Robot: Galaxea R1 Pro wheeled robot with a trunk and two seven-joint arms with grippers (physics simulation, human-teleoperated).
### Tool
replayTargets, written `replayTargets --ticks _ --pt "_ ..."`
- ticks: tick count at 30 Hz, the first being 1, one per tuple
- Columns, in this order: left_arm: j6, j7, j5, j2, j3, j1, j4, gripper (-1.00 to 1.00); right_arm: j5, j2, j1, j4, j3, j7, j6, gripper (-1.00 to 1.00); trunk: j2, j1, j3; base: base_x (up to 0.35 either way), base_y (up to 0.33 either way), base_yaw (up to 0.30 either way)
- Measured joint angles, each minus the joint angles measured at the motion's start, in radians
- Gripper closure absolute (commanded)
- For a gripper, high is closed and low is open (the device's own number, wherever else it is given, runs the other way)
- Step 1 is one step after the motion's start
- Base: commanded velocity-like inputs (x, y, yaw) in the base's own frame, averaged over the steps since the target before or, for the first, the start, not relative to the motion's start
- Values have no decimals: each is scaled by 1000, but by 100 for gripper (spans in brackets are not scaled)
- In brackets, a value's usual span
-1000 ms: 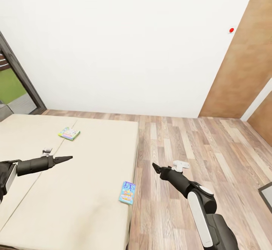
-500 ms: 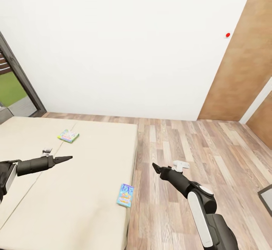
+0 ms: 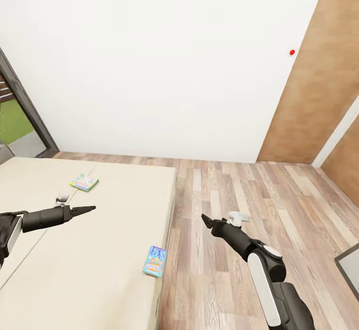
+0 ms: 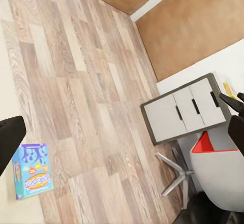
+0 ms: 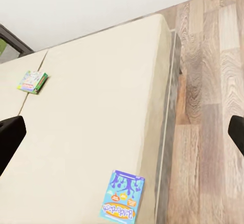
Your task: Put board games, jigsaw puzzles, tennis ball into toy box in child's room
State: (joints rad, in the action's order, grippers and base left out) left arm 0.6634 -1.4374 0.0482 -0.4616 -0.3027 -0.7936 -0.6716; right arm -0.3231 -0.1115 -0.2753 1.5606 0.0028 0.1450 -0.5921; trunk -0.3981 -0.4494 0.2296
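Here, blue board game [image 5: 122, 195] on the bed, near the edge.

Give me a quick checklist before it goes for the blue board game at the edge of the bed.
1. Blue board game in sight, lying flat by the edge of the bed: ok.
2. Right gripper open and empty: ok.
3. Left gripper empty: ok.
4. Right gripper over the game: not ok, it hangs over the floor beside the bed.
5. Green-edged board game on the bed: ok.
6. Toy box located: cannot tell.

bed [image 3: 89, 250] — cropped; blue game's lettering legible
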Motion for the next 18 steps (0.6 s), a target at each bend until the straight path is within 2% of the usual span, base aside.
replayTargets --ticks 8,18 --pt "-3 0 -1 0 0 0 0 -100 5 0 0 0 10 -1 1 -100 0 0 -13 0 -24 90" --pt "-3 -1 -1 -1 0 0 0 -100 8 1 0 0 26 -3 2 -100 0 0 -29 0 -143 141"
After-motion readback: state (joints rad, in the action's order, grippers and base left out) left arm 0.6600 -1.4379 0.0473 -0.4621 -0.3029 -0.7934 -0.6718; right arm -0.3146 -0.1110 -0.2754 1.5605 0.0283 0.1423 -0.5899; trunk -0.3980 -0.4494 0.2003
